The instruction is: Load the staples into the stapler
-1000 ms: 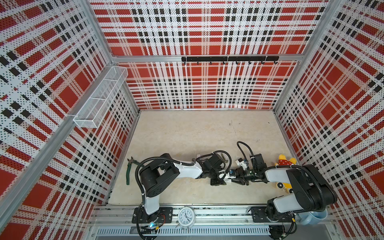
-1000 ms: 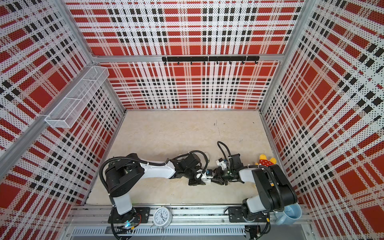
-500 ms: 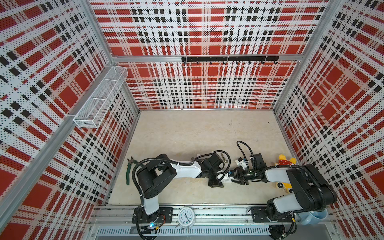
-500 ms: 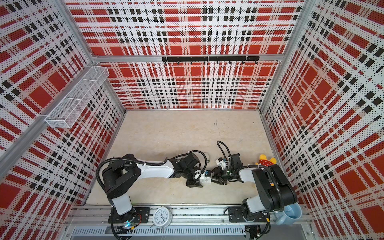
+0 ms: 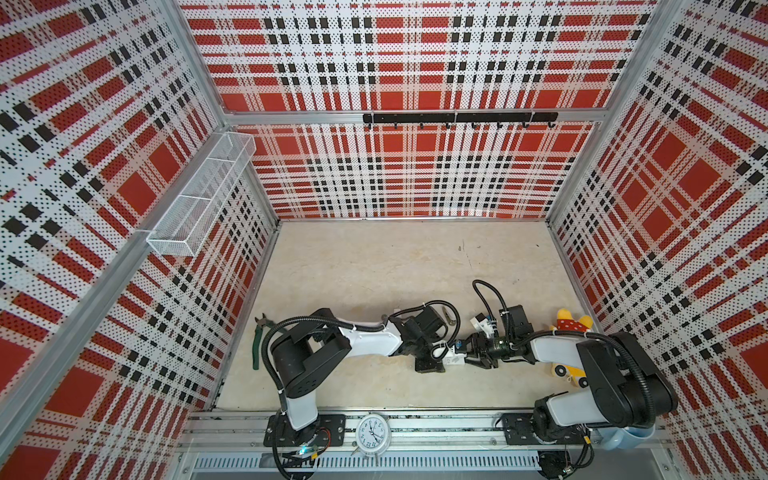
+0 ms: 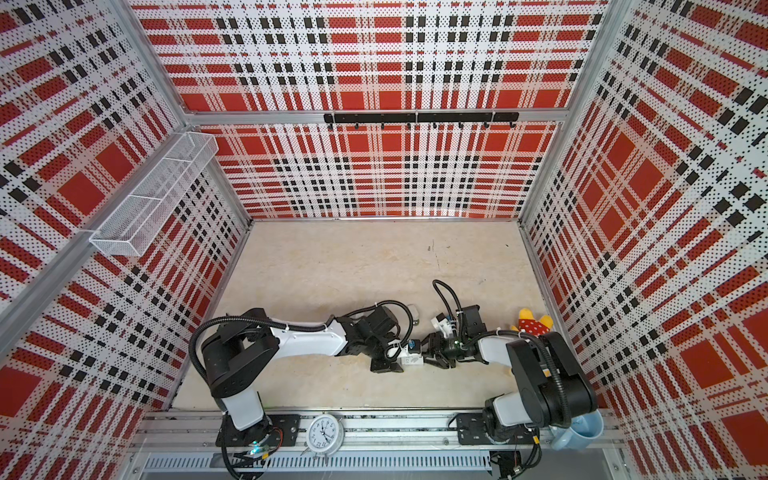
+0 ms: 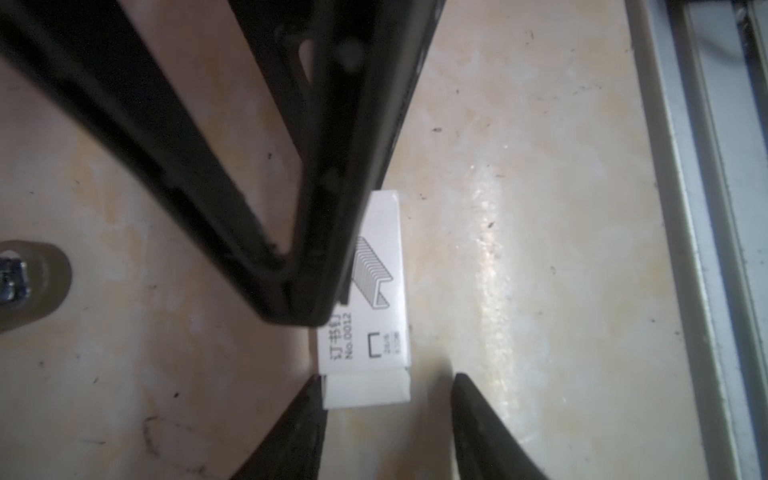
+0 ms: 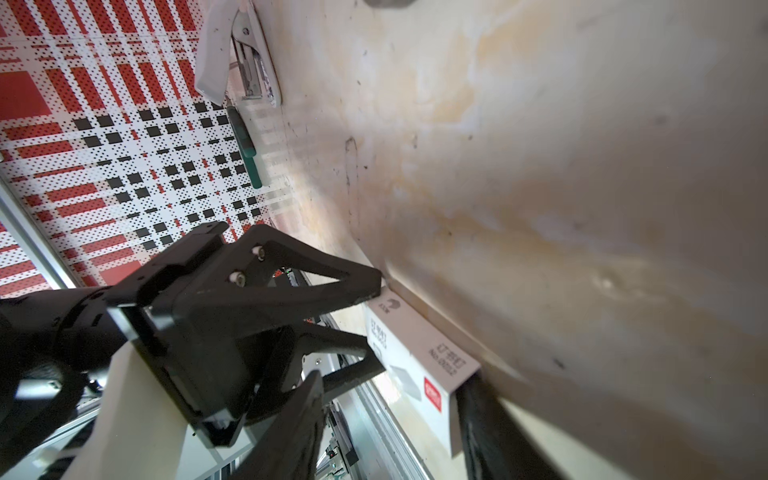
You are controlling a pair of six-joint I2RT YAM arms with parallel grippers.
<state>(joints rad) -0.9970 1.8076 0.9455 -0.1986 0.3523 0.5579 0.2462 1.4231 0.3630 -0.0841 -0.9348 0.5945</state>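
Note:
A white printed staple box [image 5: 455, 358] [image 6: 411, 356] lies on the table between my two grippers. Its white inner tray [image 7: 365, 388] pokes out of the sleeve [image 7: 374, 291]; the staples are hidden inside. My left gripper [image 7: 388, 380] [image 5: 434, 356] is open astride the tray end, with one finger [image 7: 307, 415] touching its corner and the other standing apart. My right gripper [image 8: 390, 386] [image 5: 473, 354] is open at the box's opposite end [image 8: 419, 365]; one of its fingers [image 8: 478, 432] is against the sleeve. The white-and-metal stapler [image 8: 245, 54] lies opened, farther off toward the left wall.
Green-handled pliers [image 5: 257, 345] [image 8: 247, 149] lie by the left wall. A red-and-yellow plush toy [image 5: 571, 324] and a yellow toy car [image 5: 567, 372] sit by the right arm. An alarm clock [image 5: 372, 432] and a blue mug [image 5: 631, 451] stand on the front rail.
Both grippers have stayed at the box. The left gripper has shifted slightly toward the table's front, and the right gripper's jaws look a little wider.

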